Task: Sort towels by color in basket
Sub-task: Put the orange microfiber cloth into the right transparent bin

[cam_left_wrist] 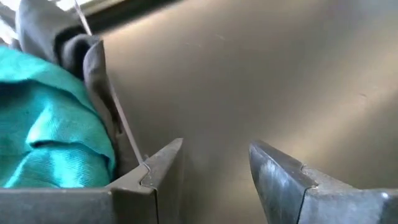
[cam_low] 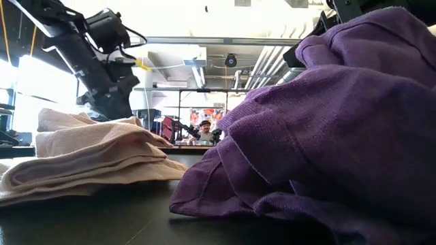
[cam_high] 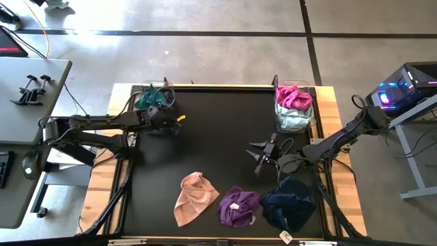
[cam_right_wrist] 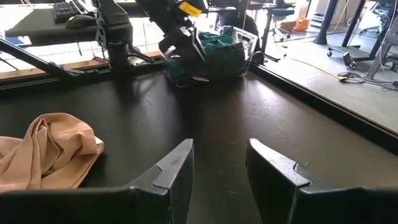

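Observation:
My left gripper (cam_high: pixel 172 123) is open and empty beside the near right corner of the left wire basket (cam_high: pixel 153 99), which holds dark green and teal towels (cam_left_wrist: pixel 50 124). My right gripper (cam_high: pixel 263 156) hangs open and empty over the bare mat at mid-right. Its wrist view looks across at the peach towel (cam_right_wrist: pixel 43 152) and the left basket (cam_right_wrist: pixel 217 46). Along the near edge lie the crumpled peach towel (cam_high: pixel 194 198), a purple towel (cam_high: pixel 239 207) with a white tag, and a navy towel (cam_high: pixel 290 205). The right basket (cam_high: pixel 293 109) holds magenta and pale mint towels. My left gripper has one fingertip (cam_left_wrist: pixel 155 165) right at a wire of the left basket (cam_left_wrist: pixel 121 121); whether they touch, I cannot tell. It holds nothing between its fingers.
Wooden rails frame the black mat (cam_high: pixel 212 137), which is bare in the middle between the two grippers. In the low view the purple towel (cam_low: pixel 327 129) fills the right half and the peach towel (cam_low: pixel 88 156) lies at left. A person shows far behind in the room.

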